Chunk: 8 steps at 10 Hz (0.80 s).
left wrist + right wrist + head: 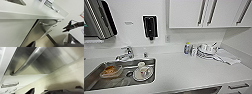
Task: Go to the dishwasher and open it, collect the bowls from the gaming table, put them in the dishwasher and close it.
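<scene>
Head view, left to right: steel sink (94, 81) set in the white surface (184, 72). Inside it, a clear container with orange contents (111, 70), then a plate carrying a cup (143, 72). Faucet (126, 53) behind the sink. Black wall dispenser (150, 26) above. Farther right, small bottles (189, 48), stacked dishes (206, 51), a folded cloth (227, 58). White upper cabinets (204, 12) overhead.

Left wrist view: the dishwasher (41, 31) sits below the surface edge, its steel door shut, bar handle (48, 24) across the front. Right pincer (65, 29) hangs to the side, well apart from the handle, jaws spread, empty.

Right wrist view: handle and steel door front seen close from below; drawer fronts (10, 84) beyond.

Left pincer: cannot tell its state.
</scene>
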### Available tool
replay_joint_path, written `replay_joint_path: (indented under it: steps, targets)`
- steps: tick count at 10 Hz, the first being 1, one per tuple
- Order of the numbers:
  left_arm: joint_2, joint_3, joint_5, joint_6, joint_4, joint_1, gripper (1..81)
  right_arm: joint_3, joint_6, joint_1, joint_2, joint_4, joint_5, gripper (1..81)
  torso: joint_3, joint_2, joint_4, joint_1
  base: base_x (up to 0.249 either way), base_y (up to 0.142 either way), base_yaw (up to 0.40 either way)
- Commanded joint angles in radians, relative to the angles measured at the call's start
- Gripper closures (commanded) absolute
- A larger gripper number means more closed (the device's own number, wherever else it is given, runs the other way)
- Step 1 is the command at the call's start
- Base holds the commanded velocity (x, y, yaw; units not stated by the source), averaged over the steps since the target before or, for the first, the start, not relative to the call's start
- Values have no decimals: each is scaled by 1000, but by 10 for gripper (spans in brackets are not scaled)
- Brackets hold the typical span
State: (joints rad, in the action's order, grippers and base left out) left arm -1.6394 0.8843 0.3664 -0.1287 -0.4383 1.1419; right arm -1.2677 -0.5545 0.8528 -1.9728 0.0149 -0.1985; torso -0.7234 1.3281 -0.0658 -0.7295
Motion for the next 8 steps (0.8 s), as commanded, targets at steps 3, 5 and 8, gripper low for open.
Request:
replay_joint_path:
  steps: [3,5,8]
  targets:
    - [41,-31,-1,-2,-27,-64,10,27,-162,-215,47,20,-140,10,0,0,0,0,0,0,0]
    - [32,-31,-3,-2,-31,-64,10,2,-206,-247,9,19,-153,10,0,0,0,0,0,0,0]
    - [29,-33,-3,-2,-31,-63,10,-93,-292,-272,-95,19,-197,10,0,0,0,-1,0,0,0]
